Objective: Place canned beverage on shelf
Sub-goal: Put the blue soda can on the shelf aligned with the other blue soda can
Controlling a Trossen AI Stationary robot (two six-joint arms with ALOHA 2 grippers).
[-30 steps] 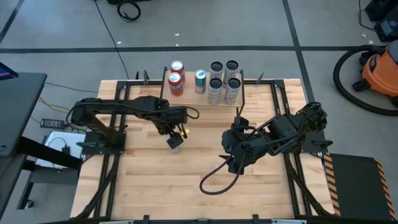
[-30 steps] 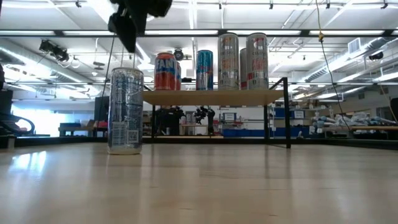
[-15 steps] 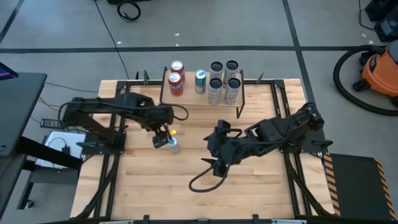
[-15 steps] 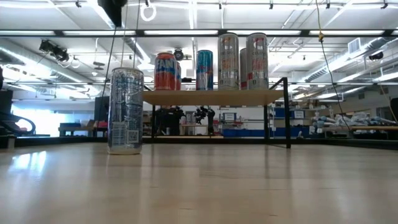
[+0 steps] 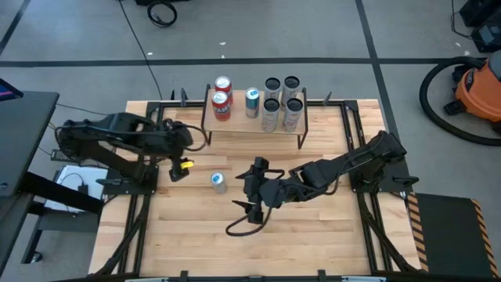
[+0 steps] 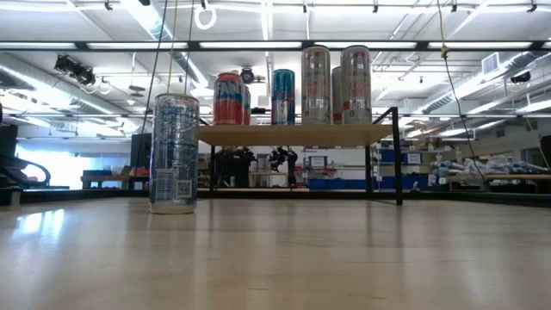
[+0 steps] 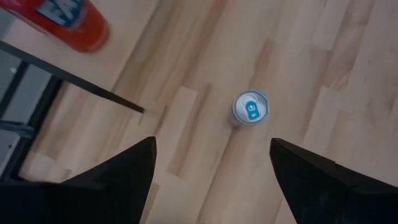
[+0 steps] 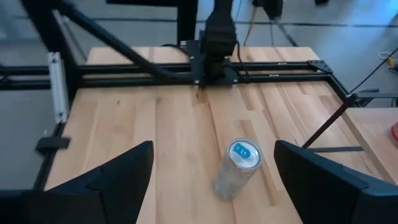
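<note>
So L gripper (image 5: 179, 166) hangs w/ fingers spread wide, empty, at 9 o'clock of the silver can (image 5: 218, 182), which stands upright on the table (image 5: 329, 243). Shelf (image 5: 235, 125) sits at the can's 12, holding seven cans. R gripper (image 5: 249, 197), wide open too, waits at the can's 4

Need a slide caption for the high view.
Silver can stands on the table between the open left gripper and right gripper; shelf holds seven cans.
</note>
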